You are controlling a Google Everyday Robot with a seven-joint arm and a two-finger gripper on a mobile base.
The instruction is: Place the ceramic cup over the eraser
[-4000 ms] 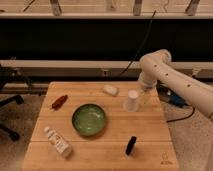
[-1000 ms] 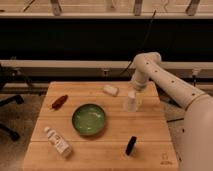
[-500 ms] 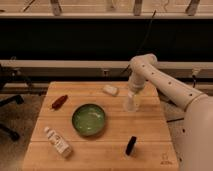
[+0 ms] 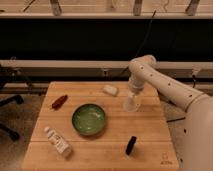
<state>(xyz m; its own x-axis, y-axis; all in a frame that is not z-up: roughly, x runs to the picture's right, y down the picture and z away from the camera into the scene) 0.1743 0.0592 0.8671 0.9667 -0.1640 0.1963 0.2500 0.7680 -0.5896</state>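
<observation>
The ceramic cup (image 4: 131, 103) is a small white tapered cup standing at the right of the wooden table (image 4: 150, 130). My gripper (image 4: 132, 96) comes down from above right onto the cup, at its top. The eraser (image 4: 131, 145) is a small black oblong block near the table's front edge, straight in front of the cup and well apart from it.
A green bowl (image 4: 89, 119) sits in the middle. A white labelled bottle (image 4: 57, 141) lies at the front left. A red-brown object (image 4: 59, 101) lies at the left. A white oblong lump (image 4: 110, 90) lies at the back, left of the cup.
My arm has swung left and its elbow has folded in. The gripper has come down onto the cup, which has stayed in place.
</observation>
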